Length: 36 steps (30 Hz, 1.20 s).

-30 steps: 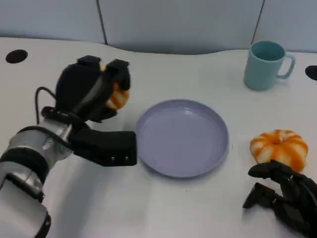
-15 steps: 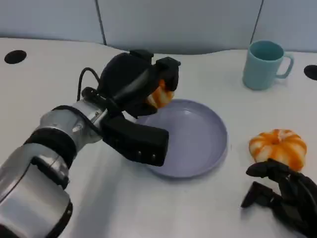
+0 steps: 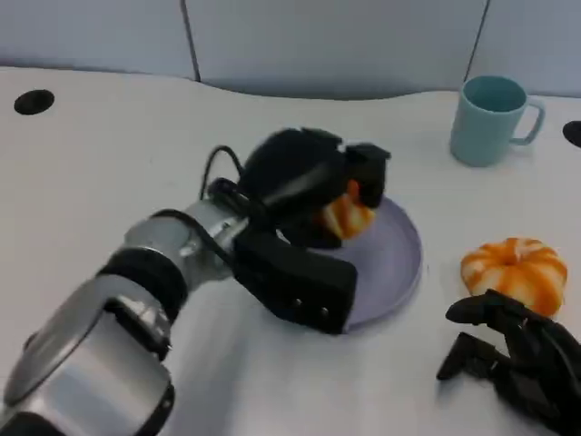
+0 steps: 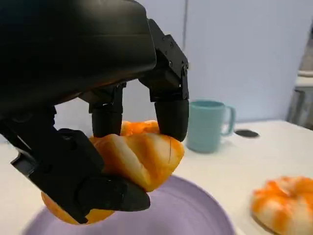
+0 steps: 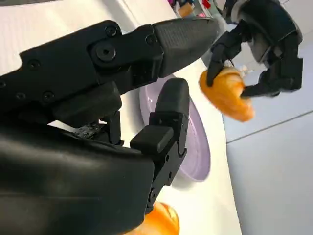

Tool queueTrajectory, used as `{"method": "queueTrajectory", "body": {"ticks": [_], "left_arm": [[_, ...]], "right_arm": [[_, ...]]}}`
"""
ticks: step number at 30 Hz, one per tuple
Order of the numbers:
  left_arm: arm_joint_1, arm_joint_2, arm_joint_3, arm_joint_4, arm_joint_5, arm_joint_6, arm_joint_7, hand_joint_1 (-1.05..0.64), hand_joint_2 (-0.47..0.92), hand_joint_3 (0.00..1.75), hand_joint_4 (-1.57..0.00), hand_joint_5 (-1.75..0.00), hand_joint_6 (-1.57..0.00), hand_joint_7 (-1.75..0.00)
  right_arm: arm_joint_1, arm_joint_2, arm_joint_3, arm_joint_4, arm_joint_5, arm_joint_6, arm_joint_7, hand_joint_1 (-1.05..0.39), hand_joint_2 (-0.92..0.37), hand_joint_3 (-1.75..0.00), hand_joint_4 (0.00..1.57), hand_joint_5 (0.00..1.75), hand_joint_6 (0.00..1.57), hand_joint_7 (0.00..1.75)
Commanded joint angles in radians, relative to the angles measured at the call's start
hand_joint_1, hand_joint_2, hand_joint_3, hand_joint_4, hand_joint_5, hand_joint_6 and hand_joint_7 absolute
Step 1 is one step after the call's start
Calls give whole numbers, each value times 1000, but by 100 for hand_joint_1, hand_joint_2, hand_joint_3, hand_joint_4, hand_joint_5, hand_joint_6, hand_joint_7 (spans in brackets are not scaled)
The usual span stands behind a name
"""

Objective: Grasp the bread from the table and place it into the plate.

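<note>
My left hand [image 3: 304,186] grips an orange and white bread [image 3: 347,216] and holds it over the lavender plate [image 3: 395,263]. In the left wrist view the bread [image 4: 139,156] sits between the black fingers [image 4: 168,105] just above the plate [image 4: 195,215]. The right wrist view has the same bread [image 5: 227,95] held by my left hand [image 5: 266,44] above the plate [image 5: 195,147]. My right hand [image 3: 522,354] rests on the table at the lower right, fingers curled and holding nothing, next to a second orange bread [image 3: 513,271].
A teal mug [image 3: 490,118] stands at the back right, with the same mug [image 4: 208,125] beyond the plate in the left wrist view. Dark round holes [image 3: 34,101] mark the table's far left and far right. Grey wall panels close off the back.
My left arm has carried the bread rightward from the table's left side to above the plate. My right hand has stayed where it was.
</note>
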Motion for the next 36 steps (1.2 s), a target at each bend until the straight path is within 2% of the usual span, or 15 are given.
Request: {"method": "queueTrajectory", "body": {"ticks": [1,9,10,12,13,14,15,17,18,19,22,24,28,31,36], "left_arm": [[7,-5,5,5,-11,2,-32,-23,51,113,-93,-175,-80,-149],[14,-9,24,11,-35,0,-90,-23,50,105,-92,-175,-81,-135],[17,-12,33,15,-48,-1,-123,-22,56,104,-87,-175,-76,-155],[18,-13,44,18,-67,5,-181,-22,60,103,-85,-175,-73,-167],[17,-13,50,18,-76,10,-204,-21,64,87,-81,-147,-77,-127],[17,-13,55,17,-82,13,-222,-21,69,74,-80,-134,-82,-103],[18,-13,59,16,-85,15,-234,-22,73,63,-79,-125,-85,-87],[19,-10,61,12,-86,21,-245,-22,75,57,-79,-120,-87,-79],[19,-8,60,11,-85,25,-249,-26,80,44,-69,-113,-78,-65],[19,-7,59,10,-85,28,-252,-27,86,31,-65,-111,-77,-56],[16,-2,61,9,-87,34,-268,-29,91,18,-62,-109,-76,-47],[13,3,63,7,-90,38,-286,-38,92,12,-50,-86,-62,-29],[9,13,63,2,-87,57,-310,-53,92,15,-40,-47,-49,-7],[11,20,66,-3,-89,53,-314,-60,92,16,-31,-38,-45,-3],[13,42,68,-15,-86,39,-307,-64,92,20,-28,-36,-44,-2]], "right_arm": [[26,-5,2,-14,1,21,-11,-47,-92,-17,63,141,67,95],[31,-3,4,-22,3,22,-13,-47,-92,-17,63,142,67,96],[29,-3,3,-19,5,21,-10,-47,-92,-17,63,141,66,96],[28,-3,2,-16,8,22,-8,-47,-92,-17,62,141,66,96],[27,-4,2,-14,8,20,-5,-47,-92,-17,62,141,66,96],[27,-4,2,-12,9,19,-2,-48,-92,-17,62,141,66,96],[26,-4,2,-11,9,18,0,-48,-92,-17,62,141,66,96],[25,-4,1,-8,8,14,1,-48,-92,-17,62,141,66,96],[25,-3,0,-6,8,11,2,-48,-92,-17,63,141,66,96],[24,-3,0,-5,8,9,3,-48,-92,-17,63,142,66,96],[23,-5,0,-3,7,10,4,-49,-92,-17,63,142,66,97],[21,-7,1,-1,6,12,5,-48,-92,-17,63,142,66,97],[21,-6,0,-3,5,13,-1,-48,-92,-17,64,142,66,98],[21,-7,1,-5,4,15,-2,-48,-92,-17,63,141,65,98],[24,-6,0,-14,5,29,-14,-48,-92,-16,63,142,65,98]]}}
